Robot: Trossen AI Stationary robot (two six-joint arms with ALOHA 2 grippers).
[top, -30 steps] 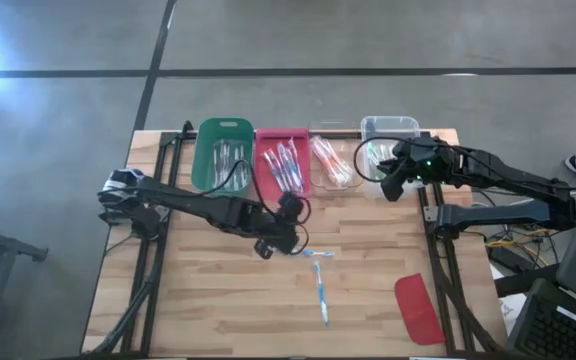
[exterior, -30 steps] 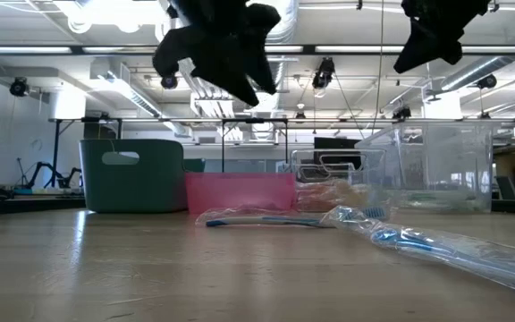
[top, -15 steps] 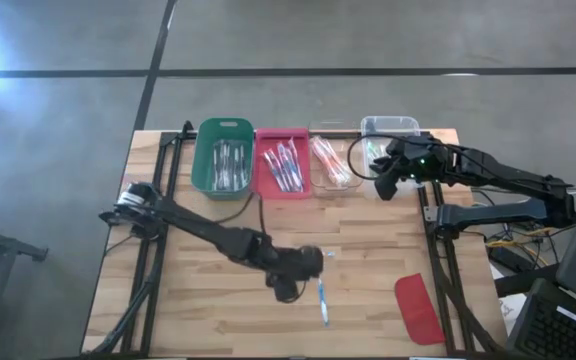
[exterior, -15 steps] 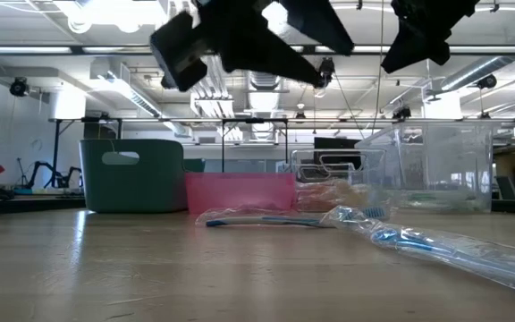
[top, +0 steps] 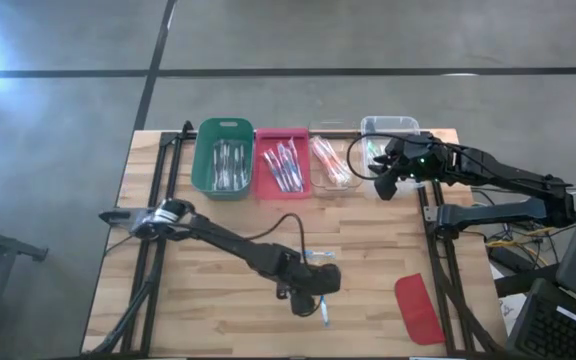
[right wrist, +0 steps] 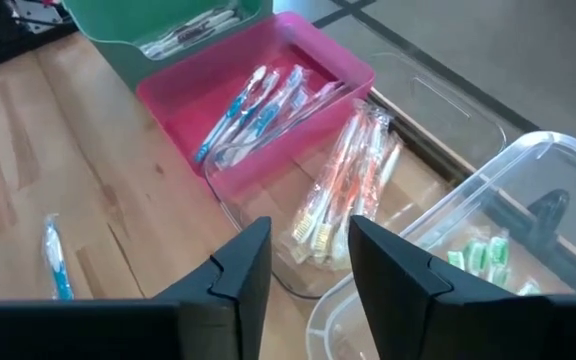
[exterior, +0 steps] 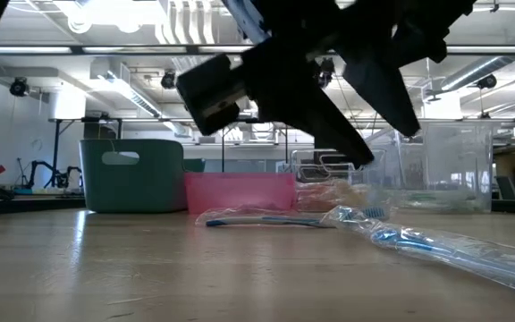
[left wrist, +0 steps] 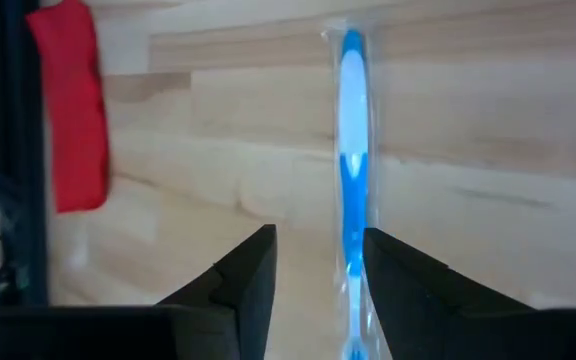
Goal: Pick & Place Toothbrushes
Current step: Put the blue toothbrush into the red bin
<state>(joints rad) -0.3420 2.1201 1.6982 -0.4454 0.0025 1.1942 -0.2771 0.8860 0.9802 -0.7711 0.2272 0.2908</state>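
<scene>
left pincer [left wrist: 313, 275] open | over slim wrapped blue toothbrush [left wrist: 353, 160] | wood-plank table [left wrist: 488, 120]

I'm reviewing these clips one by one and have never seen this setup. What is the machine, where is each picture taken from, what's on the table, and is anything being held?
Two dark robot arms work at a wooden table. One camera looks straight down, one sits at tabletop height, and one rides on each wrist. Along the far edge stand a green bin, a pink bin and two clear containers, all holding toothbrushes. A wrapped blue toothbrush lies loose on the wood, near a red lid. The left gripper hovers open over that toothbrush, holding nothing. The right gripper waits open and empty by the clear containers.
</scene>
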